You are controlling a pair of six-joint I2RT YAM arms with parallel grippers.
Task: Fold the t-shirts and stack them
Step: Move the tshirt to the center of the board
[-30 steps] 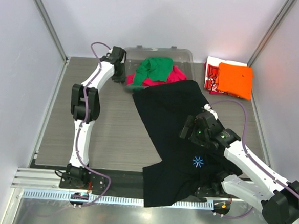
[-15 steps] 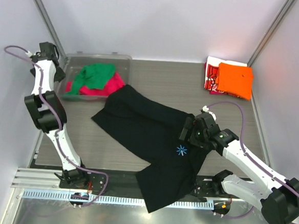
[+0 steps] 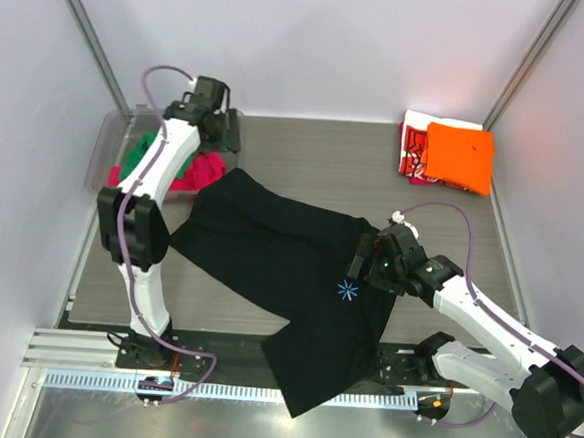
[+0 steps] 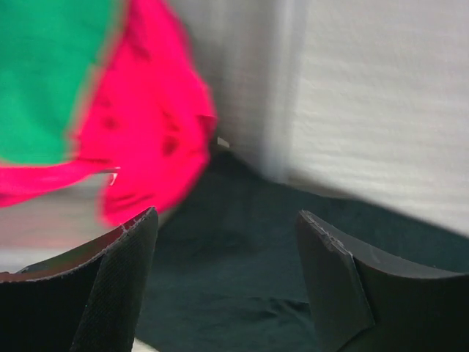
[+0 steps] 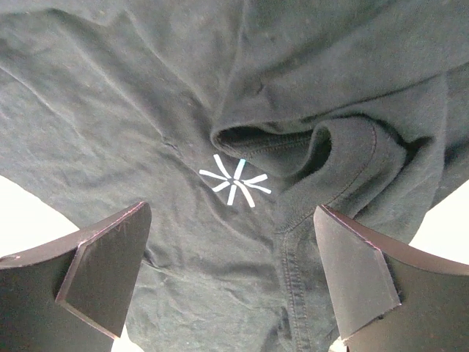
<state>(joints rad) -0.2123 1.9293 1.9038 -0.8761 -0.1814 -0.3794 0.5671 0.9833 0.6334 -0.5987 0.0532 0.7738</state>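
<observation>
Both empty, jaws wide apart: left gripper [image 4: 227, 220], right gripper [image 5: 231, 209]. Black starburst-print cloth t-shirt [image 3: 270, 248] rumpled; spreading step, next likely pinch hem.

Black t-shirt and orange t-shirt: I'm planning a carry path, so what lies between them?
Only bare table between the black t-shirt and the orange t-shirt, shown in the top external view.

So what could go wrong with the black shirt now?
The black t-shirt hangs past the table's near edge, so it might slide off. Its collar is bunched under the open right gripper, so a fold could trap wrinkles. The open left gripper is close to the magenta t-shirt and might snag that instead.
</observation>
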